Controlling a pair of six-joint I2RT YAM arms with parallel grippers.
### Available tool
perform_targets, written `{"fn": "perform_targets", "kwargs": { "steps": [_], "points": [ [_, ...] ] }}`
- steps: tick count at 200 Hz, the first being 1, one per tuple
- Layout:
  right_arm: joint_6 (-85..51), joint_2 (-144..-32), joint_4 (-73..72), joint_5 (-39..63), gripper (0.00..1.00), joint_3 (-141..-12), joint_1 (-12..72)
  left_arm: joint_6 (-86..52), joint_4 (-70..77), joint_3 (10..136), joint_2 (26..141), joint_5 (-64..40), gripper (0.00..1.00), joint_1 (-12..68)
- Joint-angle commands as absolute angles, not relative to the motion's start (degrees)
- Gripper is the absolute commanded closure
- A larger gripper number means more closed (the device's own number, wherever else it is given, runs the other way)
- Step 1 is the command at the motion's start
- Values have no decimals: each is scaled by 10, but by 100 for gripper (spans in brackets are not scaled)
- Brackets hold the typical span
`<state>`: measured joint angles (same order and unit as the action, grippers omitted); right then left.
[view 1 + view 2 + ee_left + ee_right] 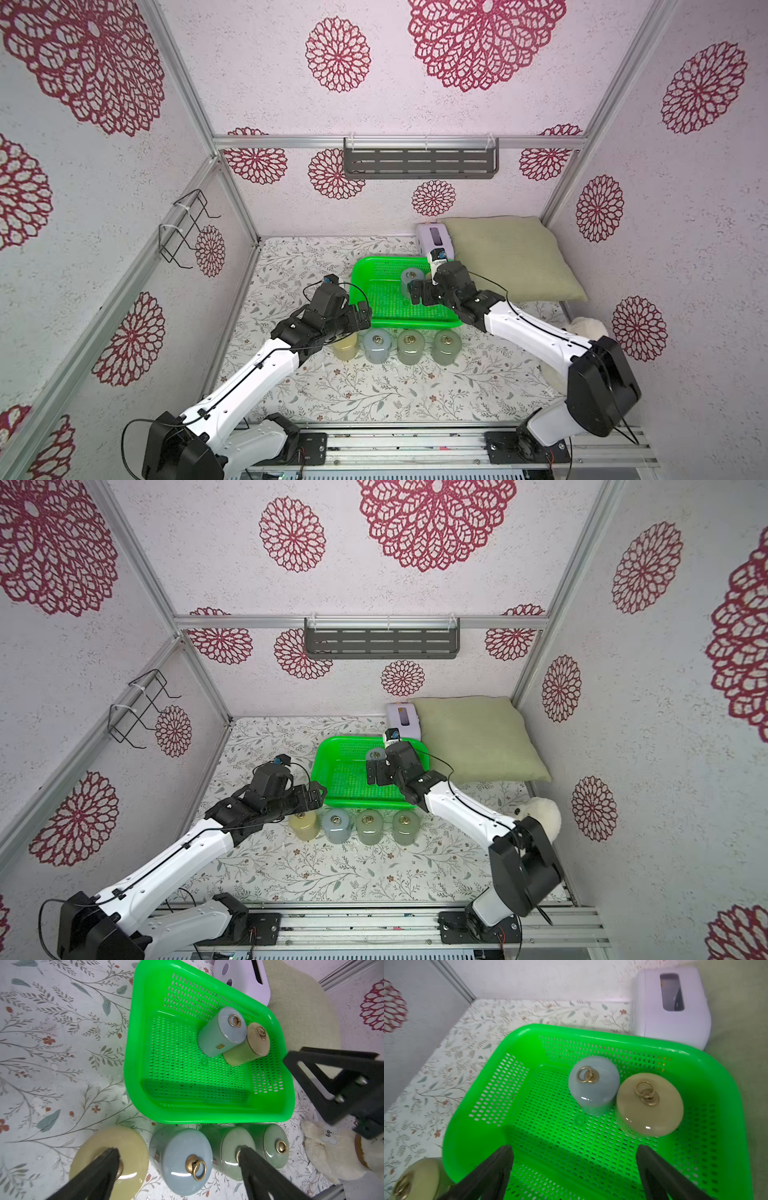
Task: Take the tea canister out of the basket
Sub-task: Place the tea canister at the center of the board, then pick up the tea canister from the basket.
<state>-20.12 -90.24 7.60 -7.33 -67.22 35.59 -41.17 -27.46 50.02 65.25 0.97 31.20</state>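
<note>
The green basket [360, 266] [452, 1138] sits mid-table. Two tea canisters stand together in its far right part: a blue-grey one [593, 1084] [222, 1032] [411, 277] and a beige one [650, 1107] [249, 1047], which my right arm mostly hides in both top views. My right gripper [575, 1150] [415, 293] hovers open over the basket floor, short of both canisters, holding nothing. My left gripper [178, 1152] [365, 318] is open above the row of canisters in front of the basket, its fingers either side of a blue-grey lid [187, 1159].
Several canisters line the basket's near side: yellow [345, 347], blue-grey [377, 345], two green [410, 345] [446, 345]. A lilac box [434, 239] and a pillow [511, 257] lie behind and to the right. A plush toy [538, 816] sits by the right wall.
</note>
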Motion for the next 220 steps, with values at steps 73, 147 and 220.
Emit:
{"fn": "perform_targets", "kwargs": {
  "steps": [73, 147, 220],
  "points": [
    [-150, -1053, 301, -107, 1, -883, 278, -375, -161, 465, 661, -33, 3, 329],
    [-143, -1158, 332, -114, 3, -940, 272, -363, -161, 453, 647, -32, 3, 330],
    [-142, -1250, 352, -126, 4, -1022, 271, -362, -159, 447, 648, -29, 3, 330]
  ]
}}
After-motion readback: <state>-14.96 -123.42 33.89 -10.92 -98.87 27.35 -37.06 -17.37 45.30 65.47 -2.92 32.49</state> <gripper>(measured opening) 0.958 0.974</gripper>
